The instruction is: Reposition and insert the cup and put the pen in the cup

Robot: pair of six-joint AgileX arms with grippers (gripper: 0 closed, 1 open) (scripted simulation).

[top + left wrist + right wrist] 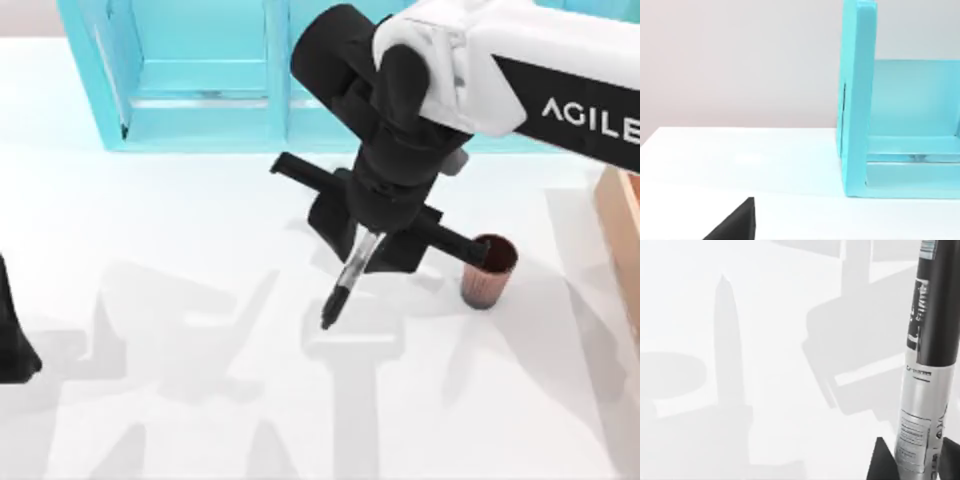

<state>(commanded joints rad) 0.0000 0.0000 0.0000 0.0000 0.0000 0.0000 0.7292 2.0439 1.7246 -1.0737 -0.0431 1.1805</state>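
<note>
The right tool [365, 245] is clamped on the pen [347, 275], which hangs tip-down and a little tilted over the bare worktop [180, 400], near the middle. The cup [488, 270] stands upright just to the right, apart from the pen. The likely slip: a tilted pen may catch the cup's rim and tip the cup, or drop beside it if released too soon. The left tool [15, 350] sits parked at the left edge; I cannot tell its state
</note>
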